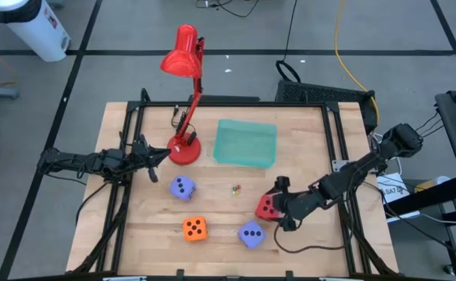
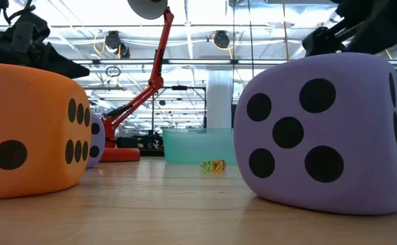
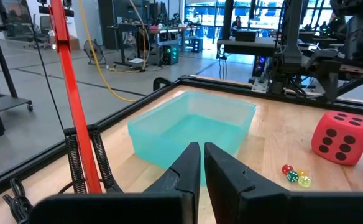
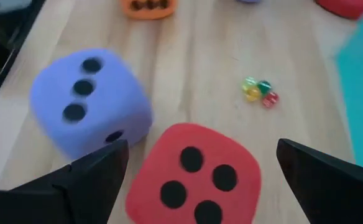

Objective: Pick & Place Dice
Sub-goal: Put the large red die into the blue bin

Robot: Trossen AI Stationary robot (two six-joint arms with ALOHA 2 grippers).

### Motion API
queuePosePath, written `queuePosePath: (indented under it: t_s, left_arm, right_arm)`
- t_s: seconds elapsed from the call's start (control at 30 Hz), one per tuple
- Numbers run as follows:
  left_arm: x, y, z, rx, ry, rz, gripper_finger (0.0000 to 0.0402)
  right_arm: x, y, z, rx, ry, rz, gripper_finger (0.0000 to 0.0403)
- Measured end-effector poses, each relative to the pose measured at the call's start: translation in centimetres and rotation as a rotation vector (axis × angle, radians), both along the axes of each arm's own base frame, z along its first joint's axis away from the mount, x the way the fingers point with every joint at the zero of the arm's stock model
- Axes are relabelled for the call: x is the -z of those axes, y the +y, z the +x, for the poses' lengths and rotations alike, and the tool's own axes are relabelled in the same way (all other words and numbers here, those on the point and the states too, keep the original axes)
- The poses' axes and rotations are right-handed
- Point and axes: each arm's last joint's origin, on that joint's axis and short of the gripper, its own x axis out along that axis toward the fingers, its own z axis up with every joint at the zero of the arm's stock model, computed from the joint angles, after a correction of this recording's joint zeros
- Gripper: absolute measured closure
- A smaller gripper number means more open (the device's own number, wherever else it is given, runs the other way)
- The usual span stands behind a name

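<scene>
Right gripper (image 4: pixel 191 165) | fingers spread wide, empty, straddling red die (image 4: pixel 194 174) | advise: centre, descend, then close squarely.

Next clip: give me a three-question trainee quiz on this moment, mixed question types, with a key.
1. True or false: the right gripper is open around the red die.
2. Which die lies nearest the lamp?
A. the orange die
B. the purple die by the left gripper
C. the purple die at the front
3. Fill in: the tray holds ____ dice.

Key: 1 true; 2 B; 3 no
</scene>
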Motion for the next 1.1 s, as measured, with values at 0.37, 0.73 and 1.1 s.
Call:
queuePosePath:
  t_s: [0.37, 0.73, 1.1]
  left_arm:
    - [0.0, 0.0, 0.0, 0.000, -0.001, -0.002, 0.0371]
    - [0.1, 0.0, 0.0, 0.000, 0.002, -0.016, 0.0371]
    - [0.1, 0.0, 0.0, 0.001, 0.008, -0.001, 0.0371]
  right_arm:
    - [-3.6, 2.9, 1.6, 0.178, 0.074, 0.103, 0.0003]
    - [-2.4, 2.0, 4.5, 0.502, 0.541, 0.104, 0.0003]
    - [-2.3, -0.4, 5.7, 0.501, 0.632, 0.197, 0.0003]
